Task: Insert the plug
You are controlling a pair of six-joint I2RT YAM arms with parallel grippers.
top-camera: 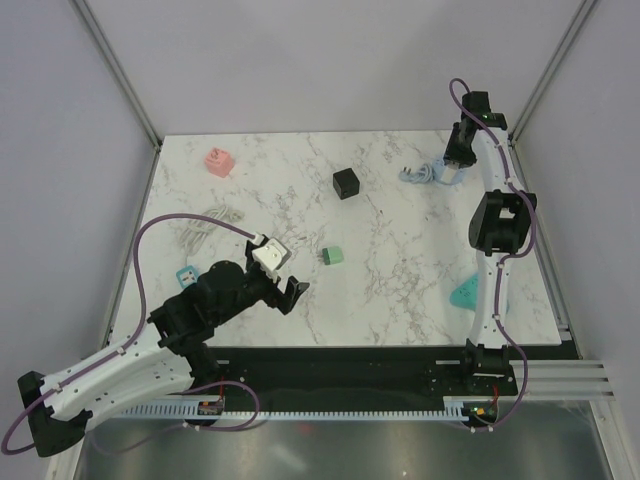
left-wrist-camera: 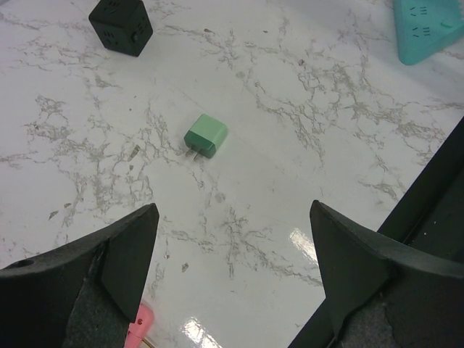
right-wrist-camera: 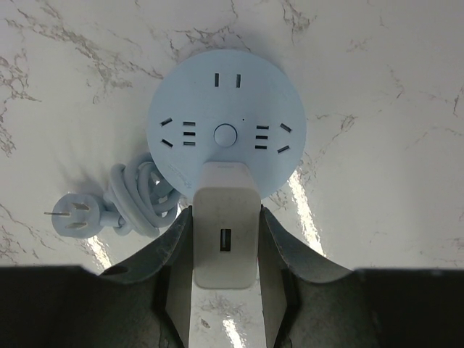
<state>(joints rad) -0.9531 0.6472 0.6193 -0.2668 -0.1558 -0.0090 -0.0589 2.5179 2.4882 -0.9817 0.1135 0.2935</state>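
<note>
My right gripper [right-wrist-camera: 225, 217] is shut on a white USB charger plug [right-wrist-camera: 225, 239], USB port facing the camera. The plug's far end sits over the near edge of a round light-blue power strip [right-wrist-camera: 225, 123]; its prongs are hidden, so I cannot tell whether they are in a socket. The strip's coiled cord and plug [right-wrist-camera: 119, 206] lie to its left. In the top view this gripper [top-camera: 452, 165] is at the far right by the blue strip [top-camera: 420, 175]. My left gripper [left-wrist-camera: 233, 217] is open and empty above the marble, short of a green plug [left-wrist-camera: 206, 135].
A black socket cube [top-camera: 346, 183], a pink cube [top-camera: 219, 161], a grey coiled cord [top-camera: 205, 222], a small teal item [top-camera: 186, 274] and a teal triangular strip [top-camera: 466, 292] lie on the marble table [top-camera: 400, 300]. The green plug [top-camera: 333, 256] is near the middle.
</note>
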